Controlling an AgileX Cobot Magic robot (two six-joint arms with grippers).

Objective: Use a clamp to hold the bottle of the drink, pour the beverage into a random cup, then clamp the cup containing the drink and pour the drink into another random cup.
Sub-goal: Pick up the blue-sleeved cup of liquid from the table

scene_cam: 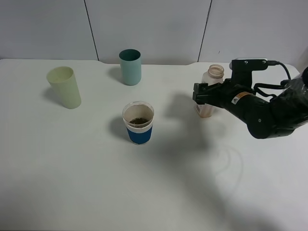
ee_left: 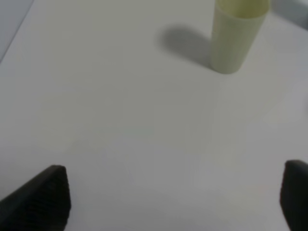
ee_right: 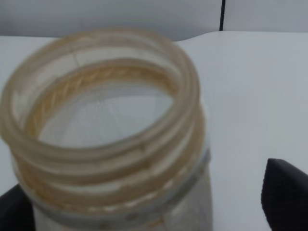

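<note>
Our right tool stands spread around the bottle, upright on the tabletop. We should back straight off without tipping it, then take the blue-banded cup. Our left tool gapes, empty.

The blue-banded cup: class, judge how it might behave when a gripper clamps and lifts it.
The blue-banded cup is probably light: it is short and only a shallow layer of brown grains shows inside. Squat and upright, it likely resists tipping when nudged. Being open-topped, it could spill if tilted while lifted.
</note>
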